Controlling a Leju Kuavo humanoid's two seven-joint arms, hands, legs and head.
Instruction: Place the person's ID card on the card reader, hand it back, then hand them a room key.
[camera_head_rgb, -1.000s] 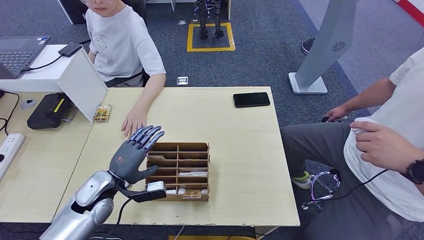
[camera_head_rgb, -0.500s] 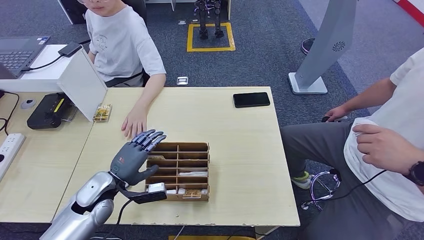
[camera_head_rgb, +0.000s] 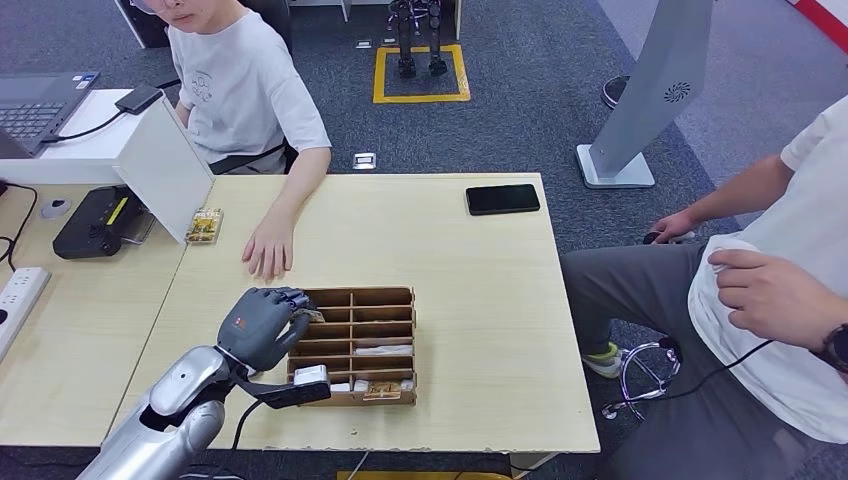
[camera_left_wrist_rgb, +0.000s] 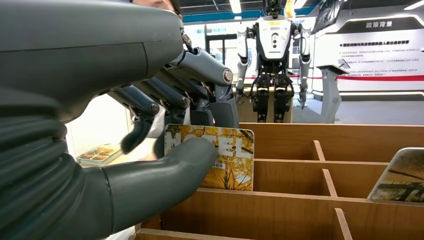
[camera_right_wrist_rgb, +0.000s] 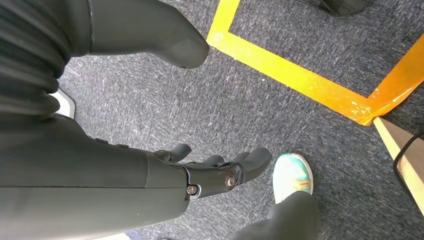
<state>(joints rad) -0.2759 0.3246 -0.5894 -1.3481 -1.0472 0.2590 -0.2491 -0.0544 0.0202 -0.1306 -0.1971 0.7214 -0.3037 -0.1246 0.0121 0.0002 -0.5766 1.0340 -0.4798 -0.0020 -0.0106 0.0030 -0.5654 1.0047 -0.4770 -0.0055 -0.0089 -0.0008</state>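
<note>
The left hand (camera_head_rgb: 262, 326) sits at the far-left corner of the wooden compartment box (camera_head_rgb: 385, 345) on the counter (camera_head_rgb: 470, 290), its fingers curled down into the box's far-left cells. The left wrist view shows the thumb and fingers (camera_left_wrist_rgb: 145, 102) pinching a yellow room key card (camera_left_wrist_rgb: 227, 157) that stands upright in a cell; the thumb covers part of the card's printed lettering, and its lower edge is hidden behind a wooden divider. Another card (camera_left_wrist_rgb: 402, 175) leans in a cell further along the box, cut off at the picture's edge. A person's hand (camera_head_rgb: 268, 248) rests flat on the counter just beyond the box. The right hand (camera_right_wrist_rgb: 220, 172) hangs over carpet, fingers loosely curled, holding nothing.
</note>
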